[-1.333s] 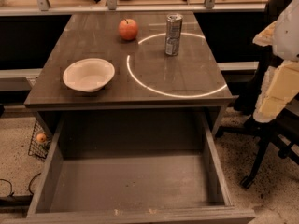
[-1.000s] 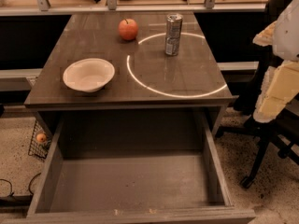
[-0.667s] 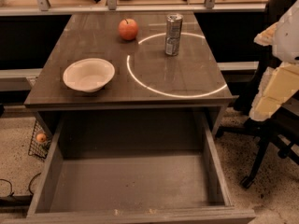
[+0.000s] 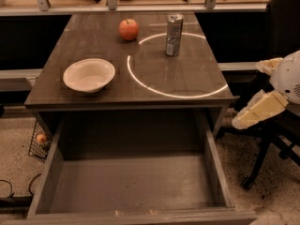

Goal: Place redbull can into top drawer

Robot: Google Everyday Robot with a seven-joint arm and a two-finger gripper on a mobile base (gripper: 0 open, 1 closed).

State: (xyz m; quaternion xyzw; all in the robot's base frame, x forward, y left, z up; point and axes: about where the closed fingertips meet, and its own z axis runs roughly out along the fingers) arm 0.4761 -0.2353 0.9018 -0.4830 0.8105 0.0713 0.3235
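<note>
The redbull can (image 4: 174, 34) stands upright on the far right part of the dark tabletop (image 4: 93, 41), on a bright ring of light. The top drawer (image 4: 131, 184) is pulled wide open below the table's front edge, and its flat bottom is bare. My gripper (image 4: 255, 110) shows as cream-coloured parts under a white arm casing (image 4: 287, 76) at the right edge. It is off the table's right side, level with the front corner, well apart from the can and holding nothing that I can see.
A red-orange apple (image 4: 128, 29) sits left of the can. A white bowl (image 4: 89, 75) sits at the table's front left. A dark office chair (image 4: 276, 139) stands right of the table behind the arm. A wire basket (image 4: 40, 139) is on the floor at the left.
My arm at the right edge has shifted down and to the left, closer to the table's front right corner. The can, apple, bowl and drawer have not moved.
</note>
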